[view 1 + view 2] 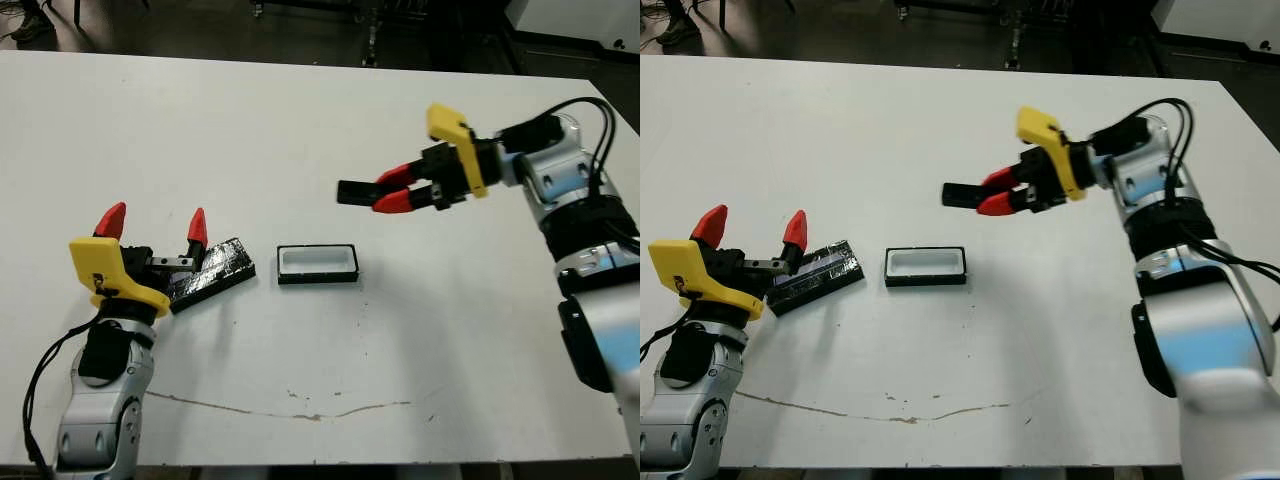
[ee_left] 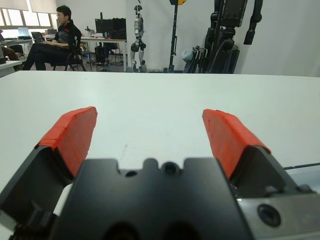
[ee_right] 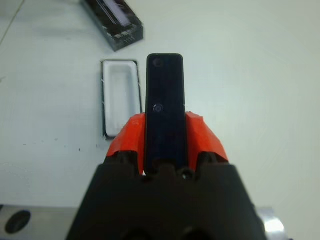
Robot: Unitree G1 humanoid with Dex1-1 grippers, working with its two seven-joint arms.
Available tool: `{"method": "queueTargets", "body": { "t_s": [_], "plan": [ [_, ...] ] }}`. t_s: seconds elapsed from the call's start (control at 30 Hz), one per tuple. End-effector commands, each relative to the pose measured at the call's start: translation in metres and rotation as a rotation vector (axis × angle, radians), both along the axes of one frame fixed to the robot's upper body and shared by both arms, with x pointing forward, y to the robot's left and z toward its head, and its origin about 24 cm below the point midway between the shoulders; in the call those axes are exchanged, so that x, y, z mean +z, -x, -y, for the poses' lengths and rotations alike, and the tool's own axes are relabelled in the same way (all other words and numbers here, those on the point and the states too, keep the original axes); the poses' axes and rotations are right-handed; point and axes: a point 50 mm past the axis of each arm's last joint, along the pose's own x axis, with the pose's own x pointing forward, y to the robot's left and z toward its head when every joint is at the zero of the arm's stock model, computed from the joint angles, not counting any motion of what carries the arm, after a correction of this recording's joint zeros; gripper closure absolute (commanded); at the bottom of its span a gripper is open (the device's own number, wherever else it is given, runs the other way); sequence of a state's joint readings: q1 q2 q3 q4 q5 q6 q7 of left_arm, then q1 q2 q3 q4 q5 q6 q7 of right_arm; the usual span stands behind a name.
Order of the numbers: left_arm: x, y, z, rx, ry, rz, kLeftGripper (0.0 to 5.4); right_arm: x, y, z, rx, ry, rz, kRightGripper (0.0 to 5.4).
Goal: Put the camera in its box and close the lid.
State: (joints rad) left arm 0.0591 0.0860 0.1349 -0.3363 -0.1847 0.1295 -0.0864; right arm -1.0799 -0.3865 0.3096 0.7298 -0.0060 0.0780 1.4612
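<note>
My right gripper (image 1: 385,193) is shut on the camera (image 1: 354,192), a narrow black slab held in the air above the table, to the right of and beyond the box. In the right wrist view the camera (image 3: 165,105) sticks out between the red fingers (image 3: 202,135), with the box (image 3: 120,97) just beside it below. The box (image 1: 317,263) is a shallow black tray with white lining, lying open mid-table. The glossy black lid (image 1: 215,272) lies left of the box. My left gripper (image 1: 155,222) stands open beside the lid's near-left end, fingers (image 2: 75,135) pointing level toward the table's far edge, holding nothing.
A thin brown crack or stain (image 1: 300,410) runs along the table near its front edge. Beyond the far edge, in the left wrist view, a seated person (image 2: 55,40) works at a desk, and robot stands (image 2: 225,35) line the wall.
</note>
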Motion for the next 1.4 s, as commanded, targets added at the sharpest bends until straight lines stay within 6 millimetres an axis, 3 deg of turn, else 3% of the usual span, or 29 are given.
{"method": "queueTargets", "body": {
  "t_s": [0.03, 0.7, 1.4],
  "plan": [
    [-0.003, 0.001, -0.002, 0.005, -0.004, -0.023, 0.0, -0.005, 0.006, -0.006, 0.03, 0.029, 0.001, 3.74],
    [-0.006, 0.003, -0.002, 0.007, 0.011, -0.025, 0.0, -0.024, 0.02, -0.029, 0.083, 0.167, -0.056, 3.74],
    [-0.008, 0.004, -0.001, 0.015, 0.0, -0.028, 0.0, -0.039, 0.017, -0.042, 0.089, 0.261, -0.07, 3.74]
  ]
}}
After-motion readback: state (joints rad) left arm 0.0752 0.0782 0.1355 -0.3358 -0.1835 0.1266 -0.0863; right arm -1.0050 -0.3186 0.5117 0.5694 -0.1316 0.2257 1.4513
